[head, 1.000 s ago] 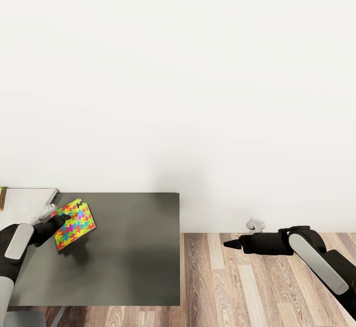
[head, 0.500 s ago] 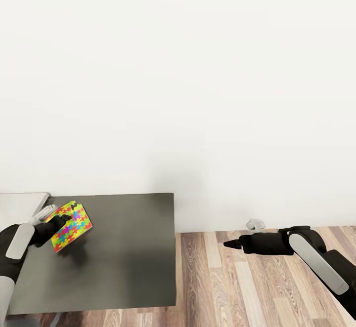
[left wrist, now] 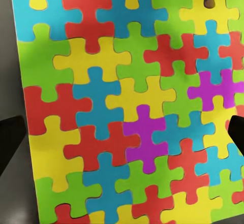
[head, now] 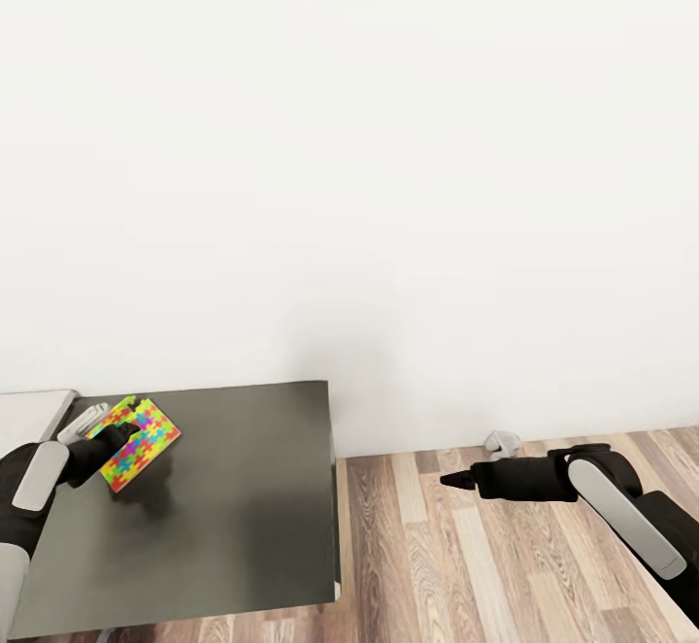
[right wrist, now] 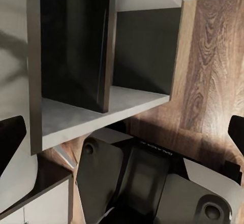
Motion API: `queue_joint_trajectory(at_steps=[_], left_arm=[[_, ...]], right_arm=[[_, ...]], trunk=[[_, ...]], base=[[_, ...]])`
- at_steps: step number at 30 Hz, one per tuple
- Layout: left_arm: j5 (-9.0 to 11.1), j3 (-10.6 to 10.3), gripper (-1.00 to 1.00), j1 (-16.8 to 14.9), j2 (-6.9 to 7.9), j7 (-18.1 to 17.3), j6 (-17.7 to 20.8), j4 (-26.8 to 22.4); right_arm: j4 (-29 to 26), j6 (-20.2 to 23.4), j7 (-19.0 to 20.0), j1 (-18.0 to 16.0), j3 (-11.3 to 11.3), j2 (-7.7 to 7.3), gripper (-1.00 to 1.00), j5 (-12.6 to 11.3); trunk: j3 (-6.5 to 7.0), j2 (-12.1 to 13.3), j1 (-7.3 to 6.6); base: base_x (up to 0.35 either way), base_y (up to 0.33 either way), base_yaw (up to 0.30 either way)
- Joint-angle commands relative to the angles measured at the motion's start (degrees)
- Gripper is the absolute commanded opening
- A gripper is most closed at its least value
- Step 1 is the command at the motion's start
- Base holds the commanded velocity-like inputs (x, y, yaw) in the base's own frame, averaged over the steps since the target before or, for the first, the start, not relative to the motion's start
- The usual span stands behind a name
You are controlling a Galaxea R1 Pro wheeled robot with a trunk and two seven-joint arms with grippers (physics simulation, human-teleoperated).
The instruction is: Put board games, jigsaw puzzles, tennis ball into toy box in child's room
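White wall fills most of the head view, with wood plank floor [head: 505, 565] at lower right; the table [head: 243, 507] shows its dark-grey top at lower left; the left gripper [head: 124, 432] hangs open over a jigsaw puzzle [head: 139, 442] that lies on that top; the right gripper [head: 449, 479] hangs over the floor, well apart, its fingers wide open and holding nothing.

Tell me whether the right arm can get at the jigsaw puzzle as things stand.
Probably not: the right gripper hangs over the wood floor, beyond the table edge, while the left gripper hangs open over the jigsaw puzzle at the far side.
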Motion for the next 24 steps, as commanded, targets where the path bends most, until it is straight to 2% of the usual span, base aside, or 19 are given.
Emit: queue_joint_trajectory(at_steps=[1, 19, 24], left_arm=[[0.61, 0.05, 1.00, -0.03, -0.01, 0.48, 0.20, -0.04], [0.61, 0.04, 1.00, -0.18, -0.05, 0.48, 0.00, 0.10], [0.61, 0.04, 1.00, -0.20, -0.14, 0.48, -0.03, 0.10]], right_arm=[[-0.02, 0.11, 0.58, -0.06, 0.06, -0.08, 1.00, 0.59], [-0.31, 0.08, 0.58, -0.06, 0.06, -0.21, 1.00, 0.56], [-0.35, 0.09, 0.54, -0.06, 0.06, -0.22, 1.00, 0.56]], trunk=[[-0.09, -0.09, 0.03], [-0.09, -0.09, 0.03], [-0.09, -0.09, 0.03]], base=[[0.000, 0.000, -0.020], [0.000, 0.000, -0.007], [0.000, 0.000, -0.104]])
